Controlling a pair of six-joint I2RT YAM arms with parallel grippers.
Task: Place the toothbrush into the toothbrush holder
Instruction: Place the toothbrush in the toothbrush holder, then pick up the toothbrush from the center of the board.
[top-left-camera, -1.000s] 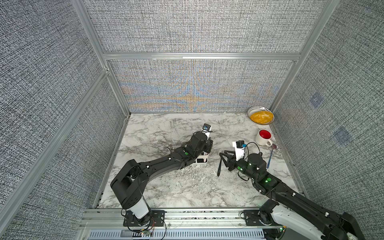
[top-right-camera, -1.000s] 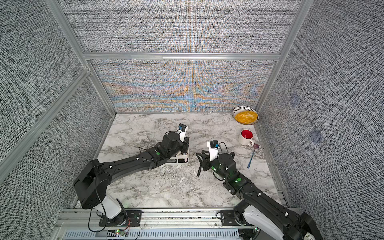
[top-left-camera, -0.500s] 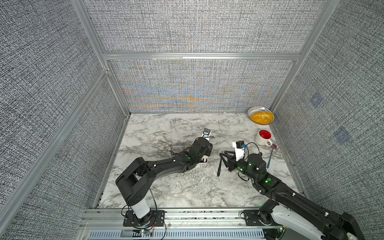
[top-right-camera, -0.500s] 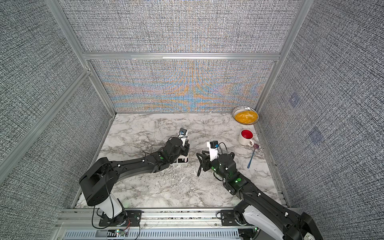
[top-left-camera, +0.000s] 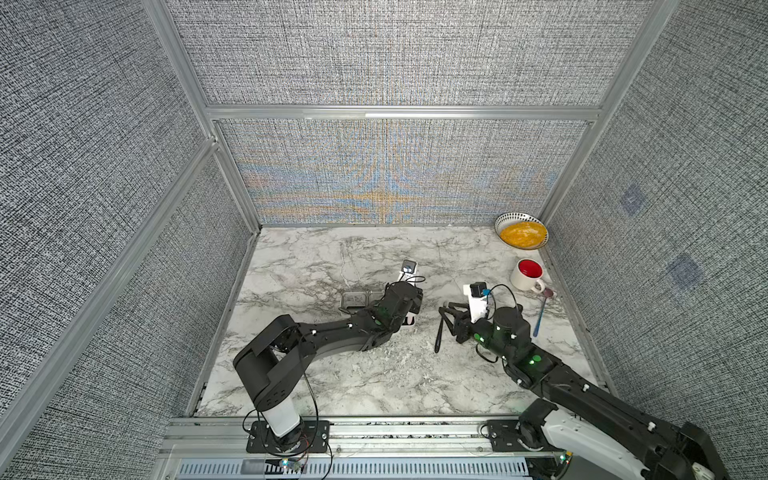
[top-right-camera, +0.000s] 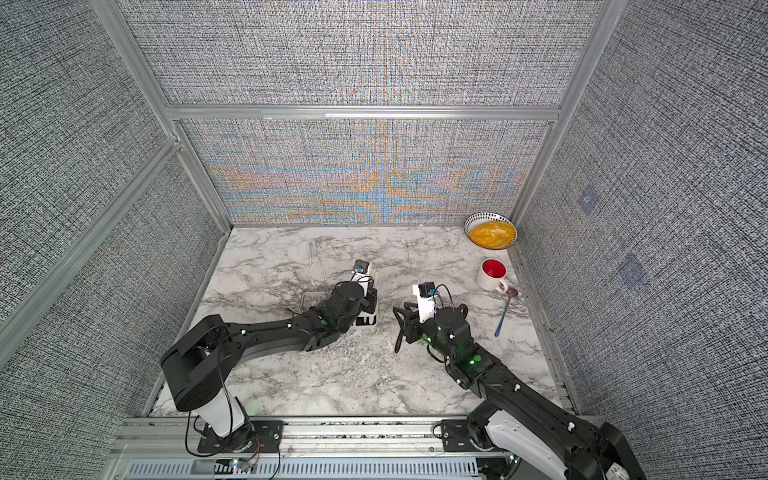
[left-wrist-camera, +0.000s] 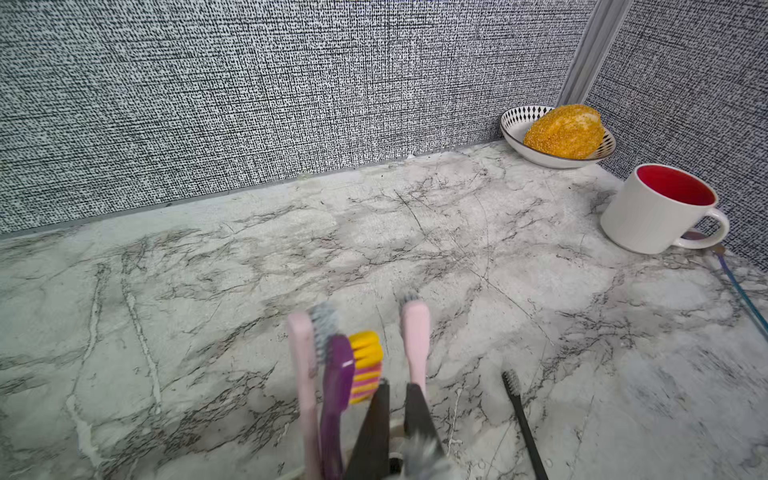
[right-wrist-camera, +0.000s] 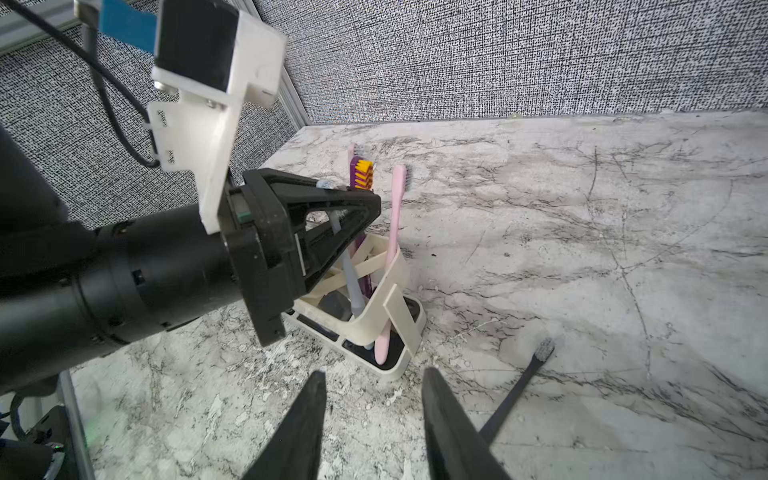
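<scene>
While its right gripper (right-wrist-camera: 374, 372) hung half open and empty well above the table (right-wrist-camera: 582, 249), the robot's left gripper (right-wrist-camera: 371, 203) stood clamped on a grey toothbrush (right-wrist-camera: 351, 282), whose lower end sat inside the holder (right-wrist-camera: 401, 318) at mid-table. A pink toothbrush (right-wrist-camera: 397, 208) and a purple toothbrush (left-wrist-camera: 336, 374) stood upright in the same holder, and a black toothbrush (right-wrist-camera: 519, 386) lay flat on the marble just beside it, near the right gripper's tips. A red-lined mug (top-left-camera: 525, 278) and a bowl (top-left-camera: 505, 218) sat well apart from them, along the table's right edge.
</scene>
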